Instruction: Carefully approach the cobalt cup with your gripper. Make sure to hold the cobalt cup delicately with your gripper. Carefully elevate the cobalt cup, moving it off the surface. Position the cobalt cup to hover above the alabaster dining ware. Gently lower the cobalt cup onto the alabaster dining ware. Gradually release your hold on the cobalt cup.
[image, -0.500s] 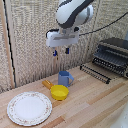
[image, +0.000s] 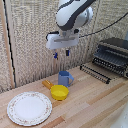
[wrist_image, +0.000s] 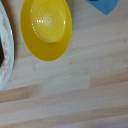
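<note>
The blue cup (image: 65, 78) stands upright on the wooden table, its handle toward the exterior view's right. It touches or nearly touches the yellow bowl (image: 59, 92) in front of it. The white plate (image: 29, 108) with a brownish patterned rim lies at the exterior view's lower left. My gripper (image: 61, 54) hangs above the cup, well clear of it, fingers apart and empty. In the wrist view the yellow bowl, a corner of the cup (wrist_image: 104, 5) and an edge of the plate (wrist_image: 4, 50) show; the fingers are out of that view.
The yellow bowl (wrist_image: 46, 29) has an orange handle (image: 46, 84) pointing toward the back left. A black toaster oven (image: 112, 56) and a dark wire rack (image: 95, 73) stand at the exterior view's right. A woven screen forms the back wall.
The gripper looks slightly lower over the cup than before. The cup, bowl and plate have not moved.
</note>
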